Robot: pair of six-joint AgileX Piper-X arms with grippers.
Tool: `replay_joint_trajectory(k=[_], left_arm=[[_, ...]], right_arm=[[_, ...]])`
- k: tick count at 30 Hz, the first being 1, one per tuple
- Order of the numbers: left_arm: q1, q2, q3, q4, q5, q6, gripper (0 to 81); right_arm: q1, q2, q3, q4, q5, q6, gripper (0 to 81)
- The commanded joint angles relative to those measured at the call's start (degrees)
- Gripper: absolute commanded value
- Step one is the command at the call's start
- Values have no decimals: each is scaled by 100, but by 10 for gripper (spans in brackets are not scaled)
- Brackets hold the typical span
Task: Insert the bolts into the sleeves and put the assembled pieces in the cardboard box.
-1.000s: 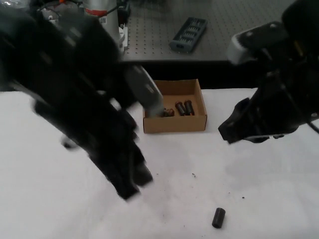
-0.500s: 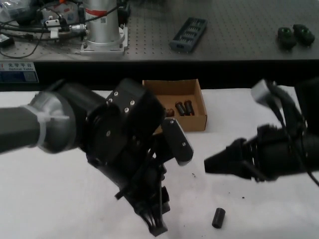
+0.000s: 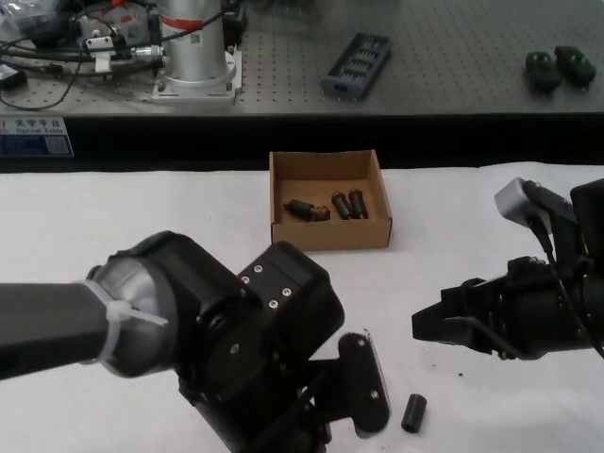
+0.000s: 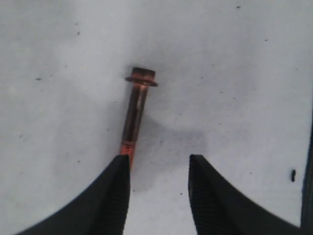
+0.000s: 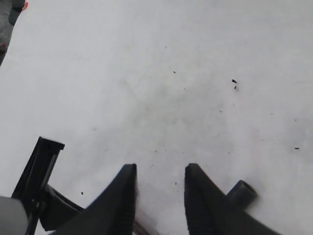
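Coppery flanged bolt (image 4: 138, 115) lies on white cloth (image 4: 234, 73), threaded tip just at one ribbed finger (image 4: 115, 196) of the left gripper (image 4: 159, 191), parted, empty. And the right gripper (image 5: 159, 181) is parted too, black cylindrical sleeve (image 5: 241, 192) just beside it.

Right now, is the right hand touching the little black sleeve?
Apart. The high view shows a strip of bare white cloth between the right hand and the sleeve.

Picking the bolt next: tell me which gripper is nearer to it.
Left. The left gripper has open fingers at the threaded end of the bolt; the right gripper is apart, by the sleeve.
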Motion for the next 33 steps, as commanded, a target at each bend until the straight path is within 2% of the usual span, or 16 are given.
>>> replay_joint_trajectory(k=[1,5,10,16,23,28,33], left_arm=[[-29,-21,-4,28,207,186,293],[-32,-21,-4,12,161,436,293],[-32,72,-4,-39,-226,911,293],[-47,348,-4,-359,-260,952,293],[-118,402,-30,-369,-349,952,293],[-272,402,-29,-488,-349,952,293],[-401,402,-29,-490,-367,952,293]], right_arm=[[-34,-74,5,24,-56,-9,258],[-34,-74,5,24,-176,-45,258],[-48,-98,5,359,-675,-714,258],[-66,-197,5,919,-632,-1198,258],[-66,-628,5,1203,88,-1547,258],[-323,-661,44,1264,120,-1550,258],[-720,-661,286,1223,-276,-1550,258]])
